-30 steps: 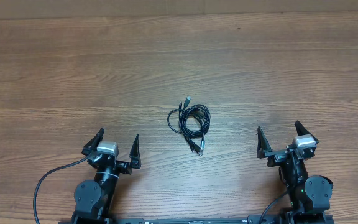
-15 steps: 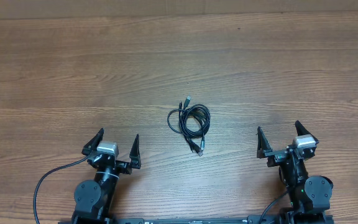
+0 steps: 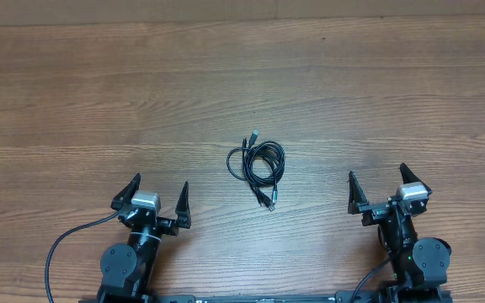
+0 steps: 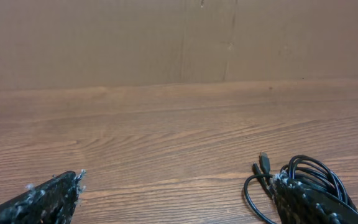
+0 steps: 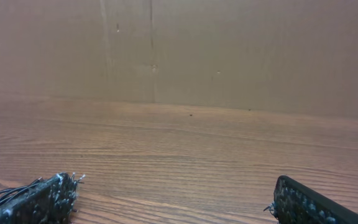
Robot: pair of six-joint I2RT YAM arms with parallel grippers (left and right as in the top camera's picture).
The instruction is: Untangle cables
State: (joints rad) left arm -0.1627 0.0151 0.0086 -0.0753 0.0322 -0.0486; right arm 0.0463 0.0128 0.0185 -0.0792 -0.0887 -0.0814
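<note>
Work on the tangle has not begun, as far as the views show. Nearest, at the lower edge of the desk [image 3: 99, 84], both arms sit folded low by their bases, wrists pointing out across the wood. The left claw [image 3: 160, 187] stands wide open, its two fingers spread and holding nothing. The right claw [image 3: 377, 177] is likewise spread and empty. Neither touches anything.

Farther out, roughly midway between the two arms and well apart from both, the cables [image 3: 258, 164] lie on the desk as one small coiled bundle. The loops overlap, and plug ends poke out at the upper left and at the bottom. The left wrist view shows the bundle just beyond its right-hand finger, while the right wrist view catches only a few strands at its lower left. How many cords make up the coil I cannot tell. Beyond it the desk runs on to a plain brown wall [image 4: 104, 37].

The whole task is left: reaching in, gripping a loop or plug, and drawing the cords apart.
</note>
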